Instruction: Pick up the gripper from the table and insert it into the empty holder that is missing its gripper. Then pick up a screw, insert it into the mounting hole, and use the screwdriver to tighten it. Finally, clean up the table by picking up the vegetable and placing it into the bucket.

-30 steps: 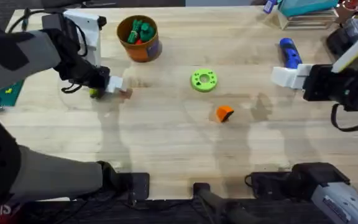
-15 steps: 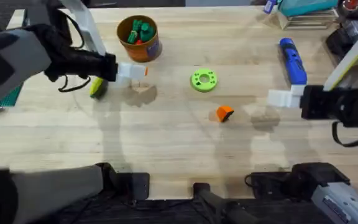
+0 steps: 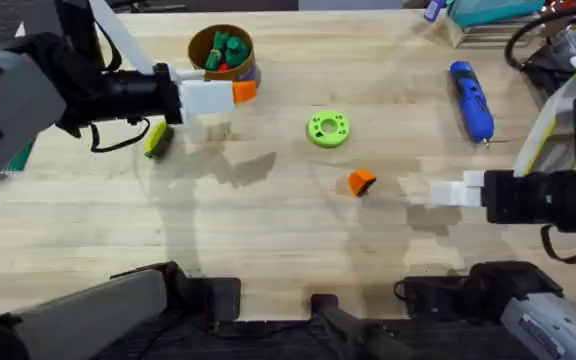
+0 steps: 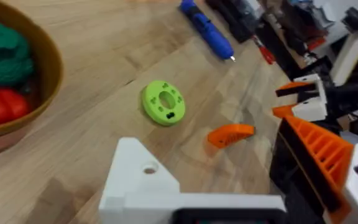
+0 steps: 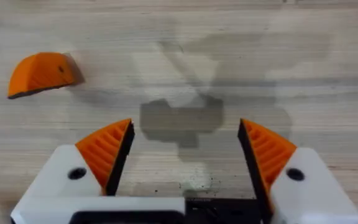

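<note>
Both arms have shifted: left gripper (image 3: 230, 92) (one pad missing, holding nothing) toward centre, right gripper (image 5: 185, 152) wide open, empty; approaching off-line could knock the orange gripper (image 3: 361, 182) away.

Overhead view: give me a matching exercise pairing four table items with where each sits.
Things:
1. screwdriver
2. orange gripper
3. vegetable
4. bucket

Places:
A. far side of the table, holding green and red pieces
B. right part of the table, metal tip pointing toward the arms' bases
C. beside the left arm, just below it in the picture
D. near the table's middle, between the green ring and the right gripper

Pairs: 1-B, 2-D, 3-C, 4-A
</note>
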